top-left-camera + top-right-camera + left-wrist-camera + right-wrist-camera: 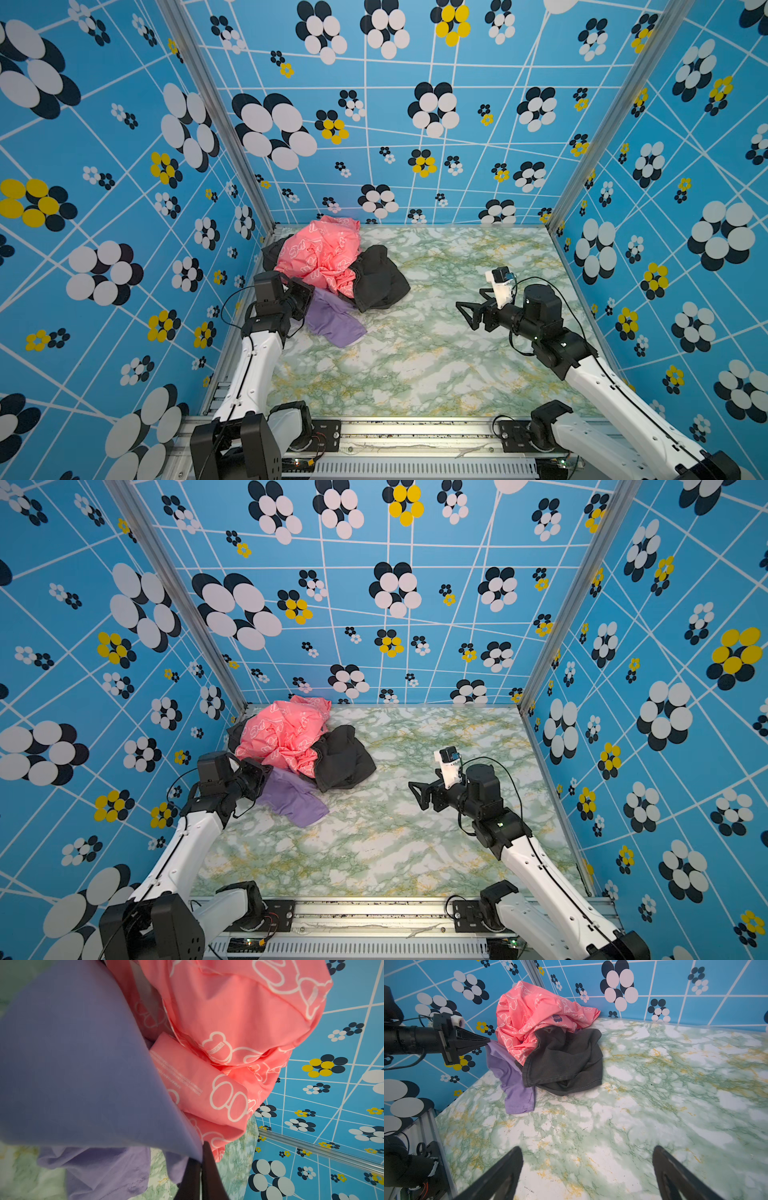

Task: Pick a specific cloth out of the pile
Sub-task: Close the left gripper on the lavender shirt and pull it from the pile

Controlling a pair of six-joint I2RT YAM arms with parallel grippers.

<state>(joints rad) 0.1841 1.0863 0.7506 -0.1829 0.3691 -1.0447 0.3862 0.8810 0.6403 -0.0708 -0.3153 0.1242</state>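
Note:
The pile [332, 266] lies at the table's back left: a coral-pink printed garment [322, 249] on top, a black one [378, 278] to its right. The lavender cloth [336, 322] [295, 798] spreads out from under them toward the front. My left gripper [488, 1040] [202, 1155] is shut on an edge of the lavender cloth [510, 1080] [72, 1064] and holds it taut just above the table. In both top views its wrist housing hides the fingertips. My right gripper [464, 316] [415, 796] [586, 1153] hovers open and empty over bare marble, right of the pile.
The green marble-patterned table [415, 353] is boxed in by blue flower-patterned walls [415, 124] on three sides, with aluminium posts [216, 116] at the back corners. A metal rail [415, 432] with both arm bases runs along the front edge.

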